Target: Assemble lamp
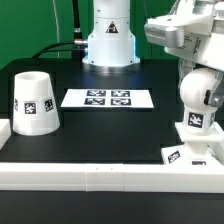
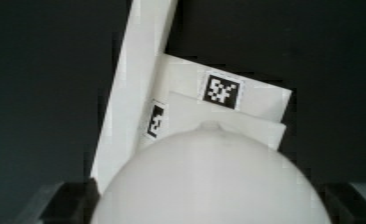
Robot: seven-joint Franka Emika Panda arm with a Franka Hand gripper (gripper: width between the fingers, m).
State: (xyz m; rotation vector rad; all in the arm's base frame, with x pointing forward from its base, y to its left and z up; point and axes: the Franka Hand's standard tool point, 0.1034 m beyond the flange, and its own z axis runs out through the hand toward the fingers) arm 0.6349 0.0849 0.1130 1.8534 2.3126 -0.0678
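My gripper [image 1: 197,72] is at the exterior view's right, shut on the rounded white bulb [image 1: 200,96]. It holds the bulb upright, and the bulb's tagged lower part reaches down to the flat square base [image 1: 190,153]. I cannot tell whether the two touch. In the wrist view the bulb [image 2: 201,180] fills the space between my dark fingers [image 2: 64,205], with the tagged base [image 2: 224,95] beneath it. The tapered shade [image 1: 33,102] stands mouth-down at the exterior view's left, far from the gripper.
The marker board [image 1: 108,98] lies flat in the middle of the black table. A white rail [image 1: 100,172] runs along the table's front edge, and the base lies against it [image 2: 135,80]. The arm's white pedestal [image 1: 108,45] stands at the back.
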